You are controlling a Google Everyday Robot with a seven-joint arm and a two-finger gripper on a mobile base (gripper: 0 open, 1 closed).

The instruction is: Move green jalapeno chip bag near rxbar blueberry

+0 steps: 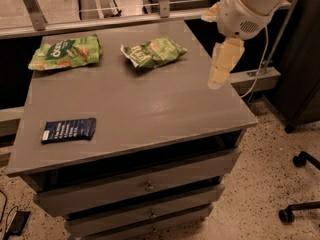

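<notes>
- Your gripper hung above the table's right edge, carrying nothing; it was wide open.
- The green jalapeno chip bag lay at the back, well apart from the rxbar blueberry at front left, so the whole carry was yet to do.
</notes>
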